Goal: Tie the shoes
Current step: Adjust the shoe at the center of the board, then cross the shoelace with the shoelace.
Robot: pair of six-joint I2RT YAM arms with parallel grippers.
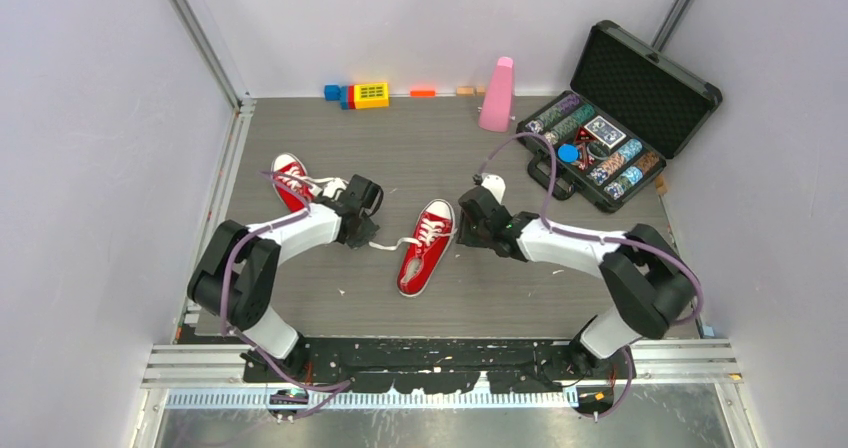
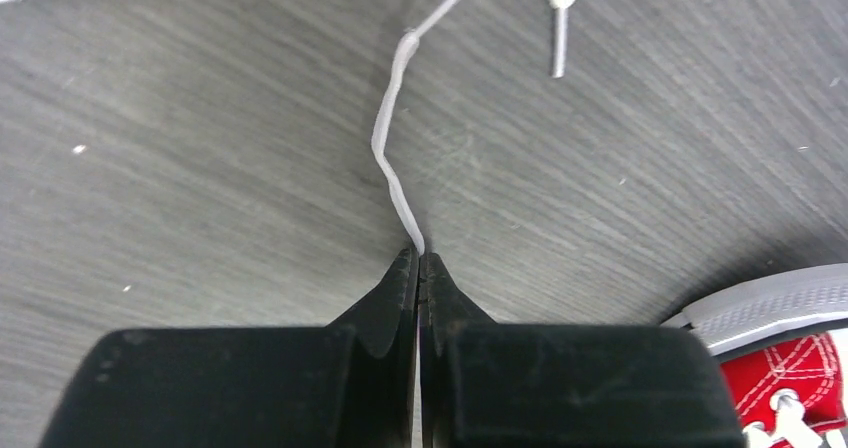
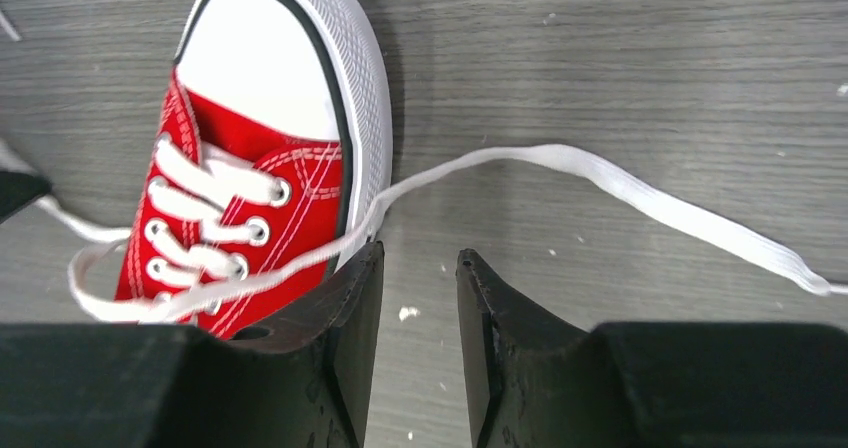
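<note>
Up top, the fixed camera sits high behind both arm bases, tilted down and forward, taking in the whole desk [image 1: 450, 148] from far off. Down on the left wrist, the lens looks past its own left fingers [image 2: 395, 288], very close to the desk, along a white lace [image 2: 390, 138]. The right wrist lens is just as low, peering over the right fingers [image 3: 350, 308] at the toe of the middle shoe [image 3: 270, 98]. That shoe and lace show from overhead too, so the views overlap mid-desk.
</note>
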